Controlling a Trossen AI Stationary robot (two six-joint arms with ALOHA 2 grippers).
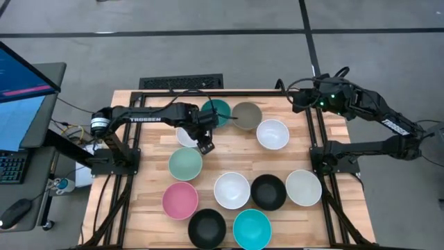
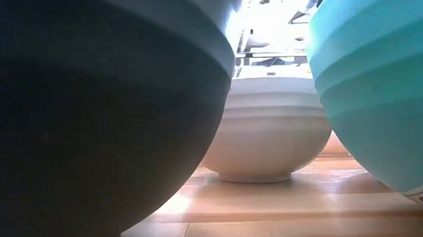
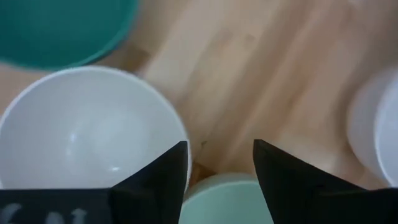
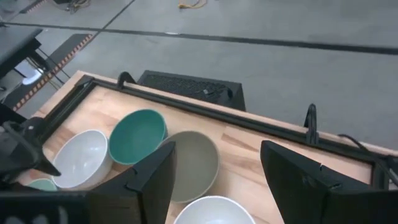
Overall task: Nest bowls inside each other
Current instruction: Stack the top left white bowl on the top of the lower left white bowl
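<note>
hovering above the tabletop on the left side, the left gripper is hanging with its fingers apart, gripping nothing, between a white bowl and a sage green bowl. going rightward along the far row, a teal bowl is sitting against a taupe grey bowl, and another white bowl is lying just beside that. nearer the front edge, a pink bowl, a black bowl, a third white bowl, a cyan bowl, a second black bowl and an off-white bowl are standing separately, none nested. at the far right corner, the right gripper is waiting high over the tabletop's edge, its fingers also spread apart and holding nothing.
</note>
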